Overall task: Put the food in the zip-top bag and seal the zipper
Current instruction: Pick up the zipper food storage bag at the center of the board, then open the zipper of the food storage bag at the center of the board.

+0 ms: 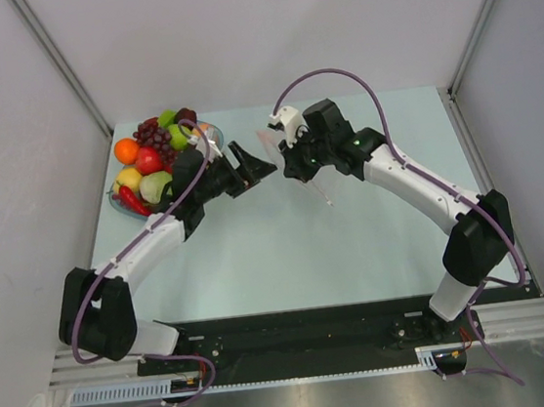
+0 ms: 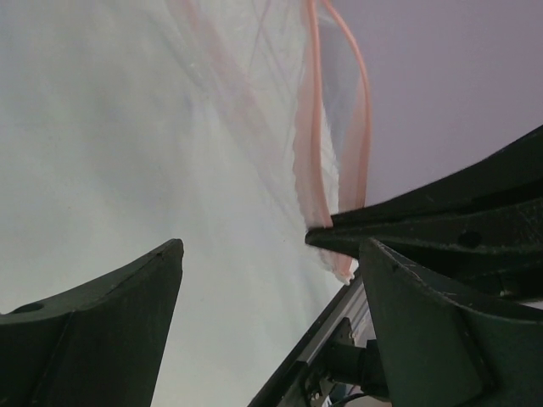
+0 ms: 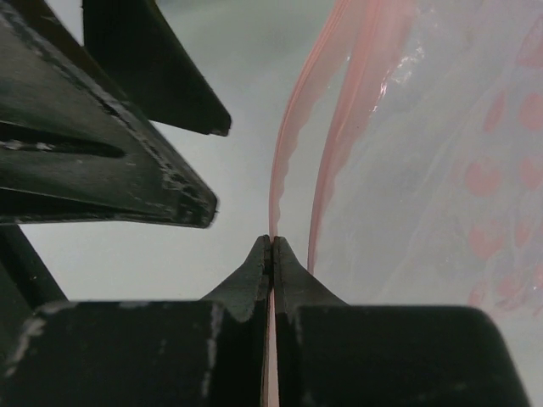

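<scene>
One side of the zip-top bag (image 3: 441, 170) held — right fingers (image 3: 250, 280) pressed together on the zipper (image 2: 307, 127); left fingers (image 2: 127, 305) spread, just beside the mouth — food (image 1: 154, 158) well apart, far-left

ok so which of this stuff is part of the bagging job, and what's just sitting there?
Job:
food
bag
zipper
right gripper, shut on the zipper
left gripper, open

Just there:
dish holding the food
table
</scene>
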Controlling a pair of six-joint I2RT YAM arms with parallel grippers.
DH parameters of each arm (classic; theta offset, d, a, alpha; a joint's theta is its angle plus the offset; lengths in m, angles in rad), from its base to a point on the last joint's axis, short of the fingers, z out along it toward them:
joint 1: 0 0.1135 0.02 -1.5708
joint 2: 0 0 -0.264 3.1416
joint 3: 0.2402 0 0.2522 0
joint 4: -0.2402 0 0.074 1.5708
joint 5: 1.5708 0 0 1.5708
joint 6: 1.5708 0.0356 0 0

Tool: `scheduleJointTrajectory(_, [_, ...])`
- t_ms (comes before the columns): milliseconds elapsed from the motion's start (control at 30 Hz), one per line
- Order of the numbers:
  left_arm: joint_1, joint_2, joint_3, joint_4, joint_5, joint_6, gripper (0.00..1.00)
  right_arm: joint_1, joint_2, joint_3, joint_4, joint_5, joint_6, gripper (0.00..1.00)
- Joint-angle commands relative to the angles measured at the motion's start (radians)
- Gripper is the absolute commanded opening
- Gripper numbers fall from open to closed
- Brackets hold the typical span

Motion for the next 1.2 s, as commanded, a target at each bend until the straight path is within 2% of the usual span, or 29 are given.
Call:
scheduleJointTrajectory(0, [-0.036,0.035,0.088,0.020,-0.074,-0.010,0.88,0.013,-0.024,-0.003,0.033,-0.027,0.033,0.00])
scheduleJointTrajectory(133, [-0.059,0.071,0.120,0.003,-0.106,0.005,0.86,0.017,-0.027,-0.010,0.018,-0.013,0.028,0.00])
scheduleJointTrajectory(167, [-0.069,0.092,0.137,-0.008,-0.117,0.012,0.81,0.018,-0.029,-0.012,0.021,-0.015,0.031,0.00])
scheduleJointTrajectory(300, [-0.088,0.137,0.157,-0.063,-0.146,0.027,0.73,0.024,-0.042,-0.013,0.025,-0.007,0.048,0.00])
scheduleJointTrajectory(333, [-0.091,0.144,0.159,-0.063,-0.143,0.025,0.68,0.027,-0.047,-0.013,0.027,0.004,0.051,0.00])
scheduleJointTrajectory(500, [-0.100,0.155,0.174,-0.114,-0.138,0.033,0.63,0.043,-0.067,-0.024,0.031,0.135,0.065,0.00])
scheduleJointTrajectory(600, [-0.103,0.155,0.163,-0.115,-0.127,0.032,0.51,0.046,-0.076,-0.038,0.044,0.172,0.065,0.00])
scheduleJointTrajectory(633, [-0.102,0.157,0.160,-0.109,-0.121,0.032,0.39,0.047,-0.079,-0.040,0.038,0.160,0.061,0.00])
scheduleJointTrajectory(667, [-0.103,0.155,0.156,-0.106,-0.109,0.032,0.34,0.046,-0.081,-0.040,0.036,0.149,0.061,0.00])
scheduleJointTrajectory(700, [-0.103,0.152,0.154,-0.111,-0.106,0.035,0.29,0.046,-0.087,-0.038,0.032,0.140,0.061,0.06])
scheduleJointTrajectory(733, [-0.103,0.145,0.153,-0.112,-0.101,0.036,0.17,0.040,-0.091,-0.036,0.012,0.108,0.064,0.13])
scheduleJointTrajectory(767, [-0.103,0.137,0.151,-0.114,-0.095,0.039,0.11,0.033,-0.096,-0.032,0.001,0.085,0.065,0.20])
scheduleJointTrajectory(800, [-0.103,0.132,0.150,-0.115,-0.083,0.047,0.05,0.029,-0.110,-0.023,-0.011,0.071,0.068,0.32])
scheduleJointTrajectory(833, [-0.102,0.117,0.148,-0.115,-0.077,0.048,0.00,0.017,-0.117,-0.017,-0.031,0.056,0.070,0.36])
scheduleJointTrajectory(900, [-0.102,0.106,0.136,-0.097,-0.054,0.045,0.00,0.000,-0.136,0.006,-0.056,0.037,0.074,0.41])
scheduleJointTrajectory(967, [-0.102,0.094,0.127,-0.088,-0.043,0.042,0.00,-0.031,-0.145,0.019,-0.085,0.024,0.076,0.42])
scheduleJointTrajectory(1067, [-0.102,0.079,0.127,-0.085,-0.022,0.032,0.00,-0.037,-0.153,0.019,-0.104,0.079,0.059,0.49])
scheduleJointTrajectory(1100, [-0.102,0.075,0.124,-0.079,-0.012,0.029,0.00,-0.037,-0.153,0.019,-0.107,0.088,0.050,0.57])
scheduleJointTrajectory(1167, [-0.102,0.071,0.128,-0.082,-0.003,0.025,0.00,-0.036,-0.147,0.014,-0.107,0.090,0.048,0.66])
